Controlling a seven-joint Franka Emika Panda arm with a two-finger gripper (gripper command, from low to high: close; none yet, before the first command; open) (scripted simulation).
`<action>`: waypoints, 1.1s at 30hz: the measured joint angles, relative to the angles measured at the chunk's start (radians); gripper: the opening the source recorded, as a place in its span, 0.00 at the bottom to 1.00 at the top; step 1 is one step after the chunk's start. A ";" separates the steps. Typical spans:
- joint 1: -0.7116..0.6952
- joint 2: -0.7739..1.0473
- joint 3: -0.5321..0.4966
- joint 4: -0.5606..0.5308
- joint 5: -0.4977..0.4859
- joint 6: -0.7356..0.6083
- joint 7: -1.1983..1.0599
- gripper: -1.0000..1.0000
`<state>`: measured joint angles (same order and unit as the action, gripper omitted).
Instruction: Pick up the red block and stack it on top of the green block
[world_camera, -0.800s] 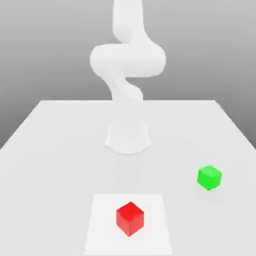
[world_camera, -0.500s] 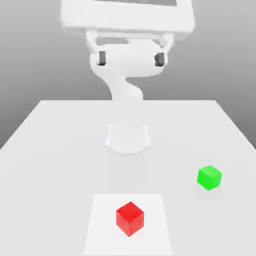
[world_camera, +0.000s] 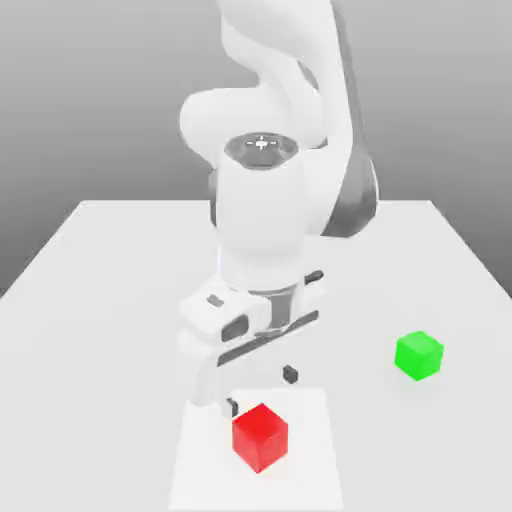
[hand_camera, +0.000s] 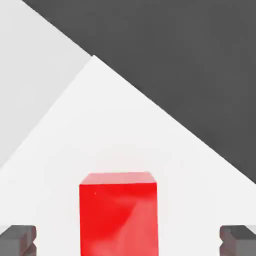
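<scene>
Blocks: red block and green block, smooth plain cubes, well apart on matte white table.
Patch: red block rests on paler square.
Gripper: spread wide, empty, dark fingertips straddling red block from just above.

I see the red block, a small bright cube with smooth plain faces, resting flat on a paler square patch of the table, one corner turned toward the exterior camera. The green block, the same size, sits well apart toward the exterior view's right, also flat.
</scene>
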<state>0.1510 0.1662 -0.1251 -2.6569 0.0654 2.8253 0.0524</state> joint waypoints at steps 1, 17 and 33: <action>-0.008 0.036 0.011 0.004 0.013 0.030 -0.012 0.50; -0.008 -0.064 0.015 -0.015 -0.027 -0.054 0.031 0.00; 0.388 -0.340 0.313 -0.193 0.065 -0.144 0.729 0.00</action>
<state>0.5393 -0.1741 0.1882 -2.8495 0.1301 2.6815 0.7819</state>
